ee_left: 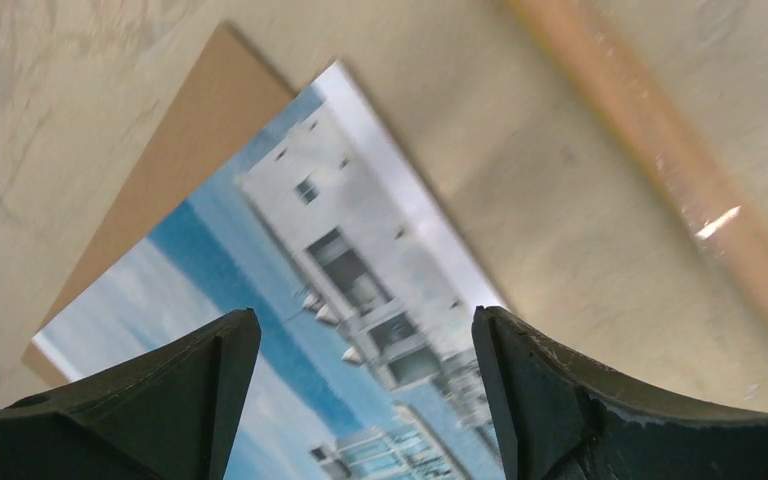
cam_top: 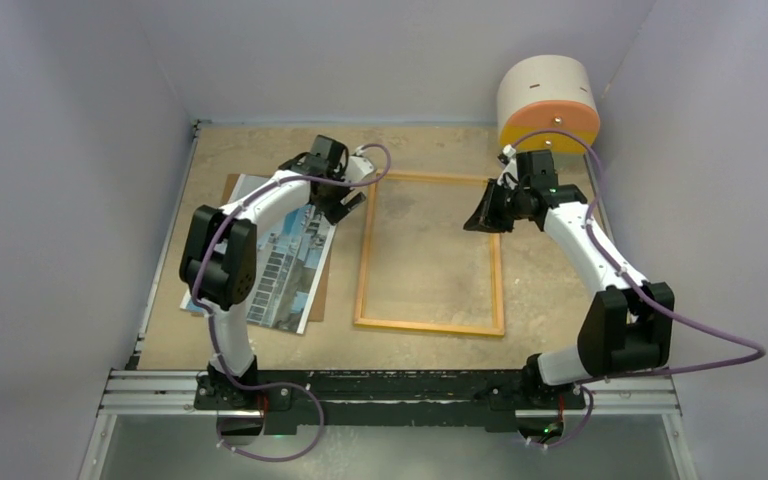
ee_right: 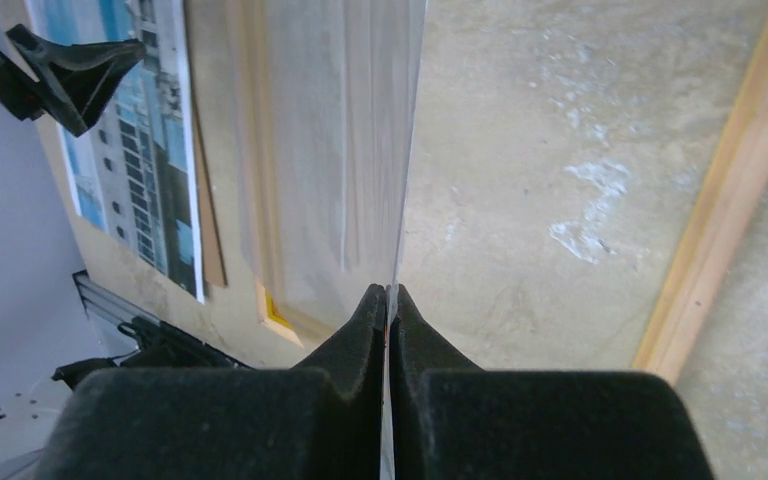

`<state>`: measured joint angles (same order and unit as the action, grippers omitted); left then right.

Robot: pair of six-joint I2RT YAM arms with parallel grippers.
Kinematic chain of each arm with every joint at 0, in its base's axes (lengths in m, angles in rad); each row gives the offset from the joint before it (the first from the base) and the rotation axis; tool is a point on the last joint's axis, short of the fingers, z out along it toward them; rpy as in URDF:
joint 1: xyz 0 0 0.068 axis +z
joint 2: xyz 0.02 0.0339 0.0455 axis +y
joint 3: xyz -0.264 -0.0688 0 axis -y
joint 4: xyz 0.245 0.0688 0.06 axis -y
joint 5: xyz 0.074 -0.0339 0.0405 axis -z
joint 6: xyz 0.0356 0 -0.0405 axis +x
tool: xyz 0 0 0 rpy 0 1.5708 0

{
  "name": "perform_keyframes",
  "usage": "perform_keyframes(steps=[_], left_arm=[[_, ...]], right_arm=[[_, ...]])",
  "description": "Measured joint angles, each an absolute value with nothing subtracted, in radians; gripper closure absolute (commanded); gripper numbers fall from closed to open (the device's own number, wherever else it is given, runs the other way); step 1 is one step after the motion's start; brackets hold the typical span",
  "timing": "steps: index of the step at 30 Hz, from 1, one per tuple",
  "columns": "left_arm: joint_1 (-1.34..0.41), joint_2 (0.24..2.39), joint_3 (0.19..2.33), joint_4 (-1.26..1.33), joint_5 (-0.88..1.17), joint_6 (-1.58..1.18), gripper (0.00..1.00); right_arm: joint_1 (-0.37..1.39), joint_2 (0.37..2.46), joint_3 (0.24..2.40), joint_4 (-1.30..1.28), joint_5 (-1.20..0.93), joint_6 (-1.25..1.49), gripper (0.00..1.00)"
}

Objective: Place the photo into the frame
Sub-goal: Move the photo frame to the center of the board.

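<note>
Photo (cam_top: 290, 270) lies flat on the left of the table, on top of a brown board (cam_top: 323, 270), just beside the frame (cam_top: 363, 260). That is the view from above. My left gripper (cam_top: 345, 207) hangs over the photo's far corner. My right gripper (cam_top: 482, 218) is near the frame's far right corner. A small chest of drawers stands behind it, well apart.

My left wrist camera shows my left jaws wide open and holding nothing, with the photo below them.

My right wrist camera shows my right jaws pinched tight on the thin edge of the clear pane (ee_right: 360, 130), which looks tipped up. I think I am holding the frame open. Next, my left jaws must go down and grab the photo's edge. It lies flat, so that may be hard, and the board could come along too.
</note>
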<state>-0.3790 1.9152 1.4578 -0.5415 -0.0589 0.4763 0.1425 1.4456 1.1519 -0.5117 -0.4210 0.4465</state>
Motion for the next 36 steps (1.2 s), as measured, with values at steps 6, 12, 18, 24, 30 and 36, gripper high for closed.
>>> perform_keyframes(steps=[6,12,18,24,30,36], left_arm=[[-0.448,1.987,1.529,-0.548,-0.002,0.428,0.17],[-0.47,2.033,1.567,-0.562,0.061,0.379,0.18],[-0.474,2.045,1.567,-0.564,0.087,0.349,0.19],[-0.474,2.048,1.567,-0.564,0.15,0.313,0.19],[-0.476,2.05,1.563,-0.56,0.192,0.294,0.2],[-0.486,2.067,1.515,-0.52,0.185,0.289,0.21]], right_arm=[[0.109,1.417,1.126,-0.587,-0.377,0.435,1.0],[0.097,1.394,1.121,-0.624,-0.375,0.418,1.0],[0.097,1.391,1.102,-0.628,-0.387,0.403,1.0],[0.096,1.391,1.06,-0.627,-0.396,0.39,1.0],[0.096,1.391,1.038,-0.628,-0.402,0.383,1.0],[0.096,1.384,1.032,-0.625,-0.402,0.38,1.0]])
